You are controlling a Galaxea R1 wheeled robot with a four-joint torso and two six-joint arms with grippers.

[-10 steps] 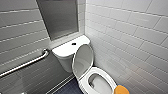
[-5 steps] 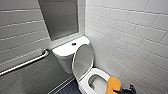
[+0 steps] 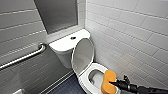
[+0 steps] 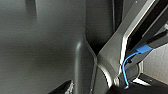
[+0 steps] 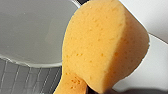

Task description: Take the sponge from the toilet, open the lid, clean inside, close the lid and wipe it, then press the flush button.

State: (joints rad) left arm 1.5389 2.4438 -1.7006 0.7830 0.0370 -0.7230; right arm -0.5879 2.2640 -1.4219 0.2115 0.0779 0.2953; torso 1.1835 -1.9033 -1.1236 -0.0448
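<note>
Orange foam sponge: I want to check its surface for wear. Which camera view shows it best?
The right wrist view: the orange, peanut-shaped foam sponge sits close, pores plain. The head view shows it small but nearly whole, held by the right gripper above the white ceramic toilet bowl. The left wrist camera faces dark robot parts.

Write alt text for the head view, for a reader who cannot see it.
The right end effector, entering from lower right, holds an orange sponge over the bowl of a white toilet whose lid stands raised. A dark flush button sits on the tank top; a grab bar runs along the left wall.
</note>
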